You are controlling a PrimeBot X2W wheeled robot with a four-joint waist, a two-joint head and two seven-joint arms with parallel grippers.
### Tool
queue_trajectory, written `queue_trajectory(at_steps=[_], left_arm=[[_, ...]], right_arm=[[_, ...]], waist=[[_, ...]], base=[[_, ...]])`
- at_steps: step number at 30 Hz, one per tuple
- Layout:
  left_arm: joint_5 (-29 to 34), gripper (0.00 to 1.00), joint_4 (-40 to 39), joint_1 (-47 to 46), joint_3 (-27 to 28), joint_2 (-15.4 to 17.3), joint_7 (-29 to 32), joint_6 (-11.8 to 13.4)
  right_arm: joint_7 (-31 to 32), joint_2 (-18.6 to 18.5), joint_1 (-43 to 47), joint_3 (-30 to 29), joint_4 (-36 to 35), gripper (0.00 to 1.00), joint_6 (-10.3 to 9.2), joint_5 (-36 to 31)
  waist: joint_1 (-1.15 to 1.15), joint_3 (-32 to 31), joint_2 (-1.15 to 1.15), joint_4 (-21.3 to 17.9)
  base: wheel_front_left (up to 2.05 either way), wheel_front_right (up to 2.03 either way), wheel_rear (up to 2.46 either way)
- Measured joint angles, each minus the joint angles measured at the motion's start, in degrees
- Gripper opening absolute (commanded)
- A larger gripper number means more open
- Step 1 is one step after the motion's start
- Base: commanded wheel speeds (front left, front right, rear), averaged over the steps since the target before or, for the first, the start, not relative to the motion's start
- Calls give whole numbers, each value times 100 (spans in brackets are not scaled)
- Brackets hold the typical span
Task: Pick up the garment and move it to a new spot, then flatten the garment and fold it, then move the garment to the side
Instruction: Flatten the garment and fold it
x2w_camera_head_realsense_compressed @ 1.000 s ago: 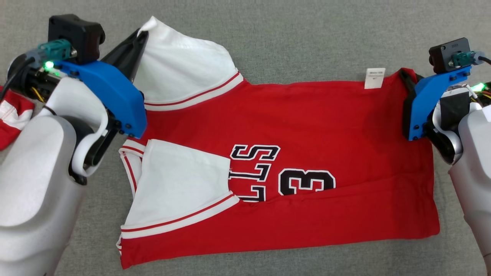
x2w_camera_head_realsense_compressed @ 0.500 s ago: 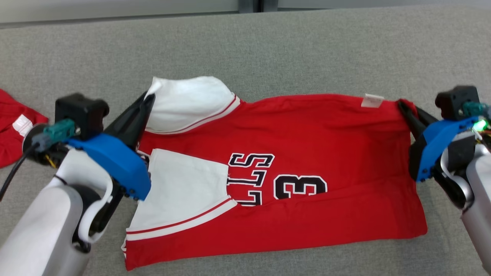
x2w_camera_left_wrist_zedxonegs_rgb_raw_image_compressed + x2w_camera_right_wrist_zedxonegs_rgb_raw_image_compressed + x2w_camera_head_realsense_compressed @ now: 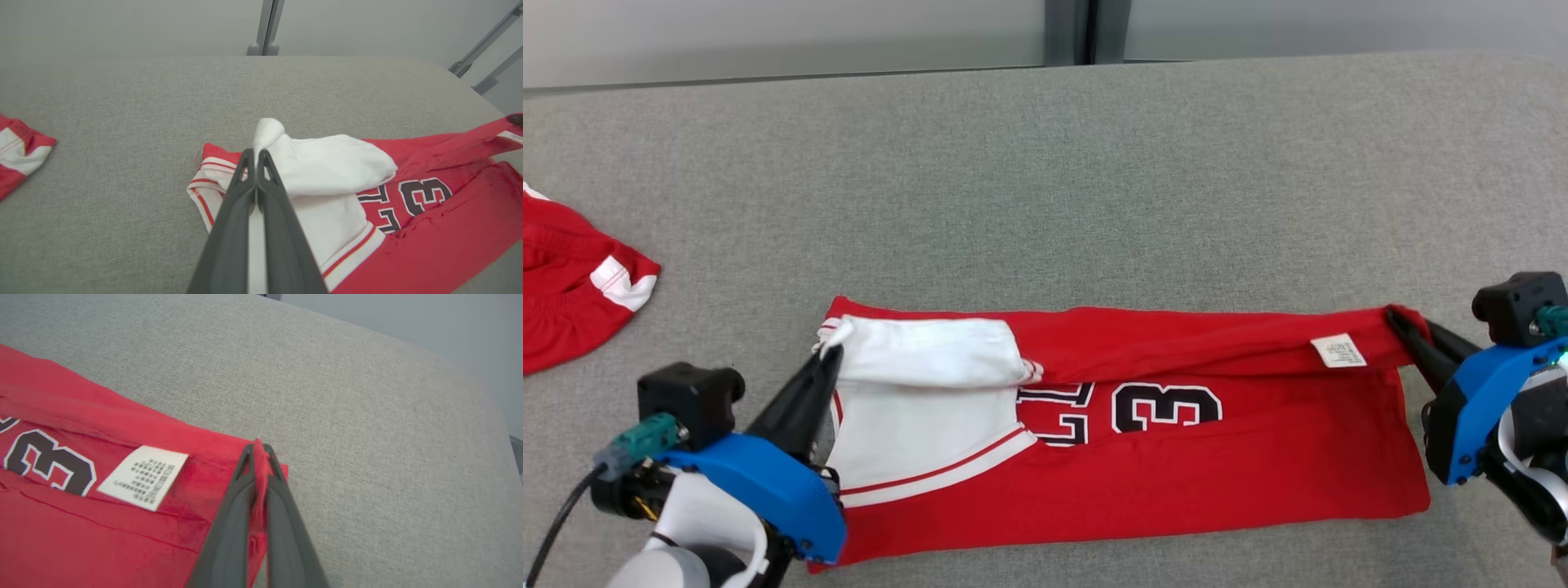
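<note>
The garment (image 3: 1176, 457), a red jersey with white sleeves, lies stretched out lengthwise on the near half of the grey padded surface (image 3: 1045, 204), well apart from its far edge. It runs from the surface's left side toward its right side. The far long edge of the garment is turned over toward the near side. This makes a narrow red band that covers the upper part of the black lettering (image 3: 1168, 407), of which a numeral 3 can be read.

At the left end, the left gripper (image 3: 829, 359) has its two dark fingers pressed together on the tip of the upper white sleeve (image 3: 931, 363). That sleeve is doubled over the lower sleeve beneath it. In the left wrist view, a small nub of white cloth pokes out past the tips of the left gripper (image 3: 256, 153).

At the right end, the right gripper (image 3: 1395, 314) is clamped on the red corner of the turned-over band. The right wrist view shows red cloth pinched between the fingers of the right gripper (image 3: 257, 446).

A white care label (image 3: 1338, 351) lies face up on the band, just beside that pinched corner, with its print too small to read.

A second red-and-white garment (image 3: 572, 286) lies crumpled at the surface's left edge, well apart from the jersey.
</note>
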Motion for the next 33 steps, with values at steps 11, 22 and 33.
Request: queue_trajectory(at_steps=[11,22,33], left_arm=[[-245,32,224,532,-175,-312,-236,40],[-457,100,326,1120,185,-523,-939,301],[180,100,831,623,15,-918,-1837,393]], right_arm=[[-172,108,555,-119,-148,91,0,-109],[-700,136,1489,-314,-458,100,0,-174],[-810,788,1583,-1260,-390,100,0,-410]], waist=[[0,-137,0,38],[0,-339,1,-42],[0,-621,1,-71]], base=[[0,0,0],[0,0,0],[0,0,0]])
